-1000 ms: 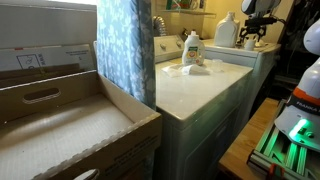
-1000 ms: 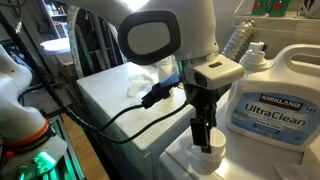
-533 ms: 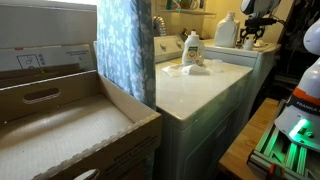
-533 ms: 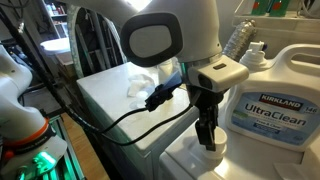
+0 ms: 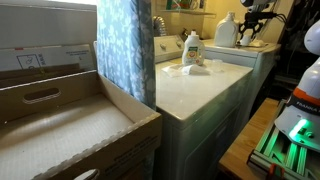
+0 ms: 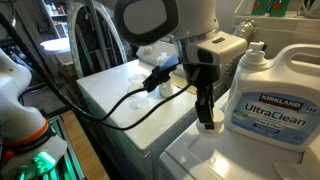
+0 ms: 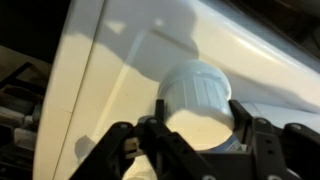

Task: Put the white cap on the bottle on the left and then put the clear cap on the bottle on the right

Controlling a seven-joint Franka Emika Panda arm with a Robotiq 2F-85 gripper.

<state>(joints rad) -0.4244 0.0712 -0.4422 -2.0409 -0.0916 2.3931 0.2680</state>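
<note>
fingers point(image 7: 243, 122) pinch the white cap point(image 7: 198, 100), big detergent bottle right beside it.

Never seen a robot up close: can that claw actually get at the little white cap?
Yes, it seems so: in the wrist view the gripper is shut on the white cap, one finger on each side, with nothing in the way.

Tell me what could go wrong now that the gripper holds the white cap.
The gripper pinches the white cap only at its ribbed sides, so it might slip or tilt while carried. The gripper hangs close beside the big detergent bottle; a sideways swing could knock it. The loose cable may snag.
</note>
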